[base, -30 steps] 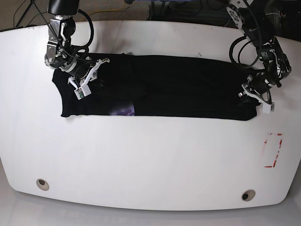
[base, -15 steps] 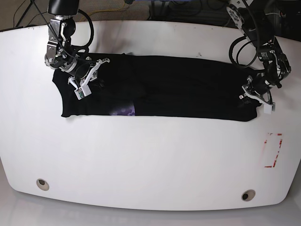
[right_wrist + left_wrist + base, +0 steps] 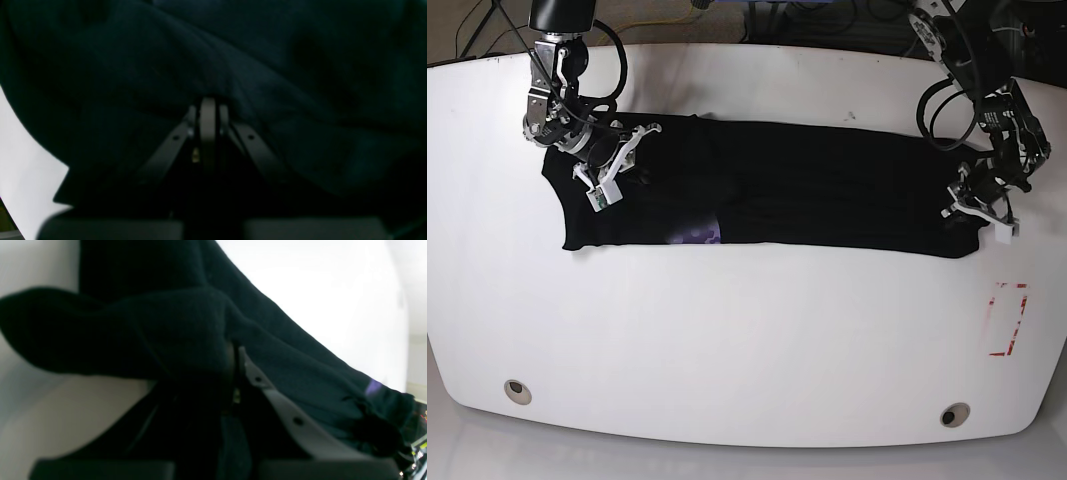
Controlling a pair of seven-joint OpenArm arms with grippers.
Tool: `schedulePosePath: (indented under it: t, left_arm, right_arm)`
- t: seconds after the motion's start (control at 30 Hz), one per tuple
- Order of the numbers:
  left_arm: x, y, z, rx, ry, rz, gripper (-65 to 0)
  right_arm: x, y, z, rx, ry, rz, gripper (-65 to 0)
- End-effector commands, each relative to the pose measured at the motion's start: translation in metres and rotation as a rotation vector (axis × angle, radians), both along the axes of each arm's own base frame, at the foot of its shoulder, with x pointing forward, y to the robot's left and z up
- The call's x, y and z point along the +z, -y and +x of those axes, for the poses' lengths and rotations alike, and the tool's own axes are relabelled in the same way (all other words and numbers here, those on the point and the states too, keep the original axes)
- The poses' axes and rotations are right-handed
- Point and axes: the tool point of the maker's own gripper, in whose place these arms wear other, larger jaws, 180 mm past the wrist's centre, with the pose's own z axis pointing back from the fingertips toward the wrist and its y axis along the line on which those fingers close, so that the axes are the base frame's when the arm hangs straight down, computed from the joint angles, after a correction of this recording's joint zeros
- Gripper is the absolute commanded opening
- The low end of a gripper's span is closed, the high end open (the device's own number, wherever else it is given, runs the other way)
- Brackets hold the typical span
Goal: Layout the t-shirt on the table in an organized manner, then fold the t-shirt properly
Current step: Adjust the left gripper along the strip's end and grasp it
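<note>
- Base view shows the t-shirt (image 3: 767, 185) lying as a long black band across the far half of the counter (image 3: 727, 340), folded lengthwise, with a bit of its purple patch (image 3: 695, 236) peeking out at the near edge.
- An arm stands at each end of the band, which looks like a setup for stretching the cloth taut or carrying one end over in the next fold.
- In the left wrist view the left fingers (image 3: 233, 355) are closed on a bunched fold of the shirt's end; black cloth drapes over and around the tips, with white counter behind it.
- In the right wrist view the right fingers (image 3: 208, 110) are pressed fully together with dark cloth all round them. They seem to pinch a ridge of the shirt, though the picture is too dark to be sure cloth lies between them.
- In the base view the right gripper (image 3: 607, 165) sits over the shirt's other end, near the far corner.
- Against the earlier base frames, the left gripper (image 3: 982, 205) has moved slightly outward and toward the near side, pulling its end of the shirt with it.
- The purple patch and the near left corner of the band have shifted a little toward that pull, so the cloth is being drawn along its length.
- The right gripper has hardly moved.
- The red dashed mark (image 3: 1007, 320) lies bare, well apart from the shirt.
</note>
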Motion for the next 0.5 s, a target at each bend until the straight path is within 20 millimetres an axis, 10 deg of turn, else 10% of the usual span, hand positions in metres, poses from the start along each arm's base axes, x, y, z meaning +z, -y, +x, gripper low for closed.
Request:
schedulePosePath:
  t: [0.0, 0.47]
  left_arm:
    - [0.0203, -0.0146, 0.0137, 0.024, 0.066, 0.031, -64.0]
    - [0.0228, -0.0167, 0.0141, 0.030, 0.072, 0.034, -65.0]
  right_arm:
    - [-0.0181, 0.0137, -0.0165, 0.025, -0.093, -0.100, -64.7]
    - [-0.0181, 0.0137, -0.0165, 0.025, -0.093, -0.100, -64.7]
